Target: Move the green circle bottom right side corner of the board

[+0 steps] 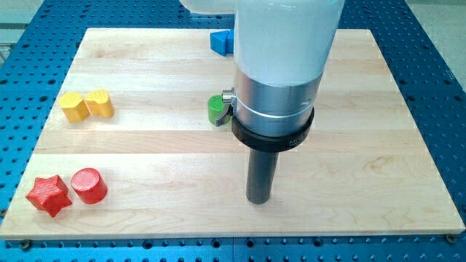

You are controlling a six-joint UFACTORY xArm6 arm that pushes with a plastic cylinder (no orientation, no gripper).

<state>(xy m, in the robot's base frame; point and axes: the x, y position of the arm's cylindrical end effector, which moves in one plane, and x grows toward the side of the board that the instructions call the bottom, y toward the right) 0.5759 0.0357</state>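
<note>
The green circle sits near the middle of the wooden board, partly hidden behind the arm's silver body. My tip rests on the board below and to the right of the green circle, a good gap away from it. Only the left part of the green block shows.
A blue block lies at the top edge, half hidden by the arm. A yellow pentagon-like block and a yellow block sit at the left. A red star and a red circle sit at the bottom left.
</note>
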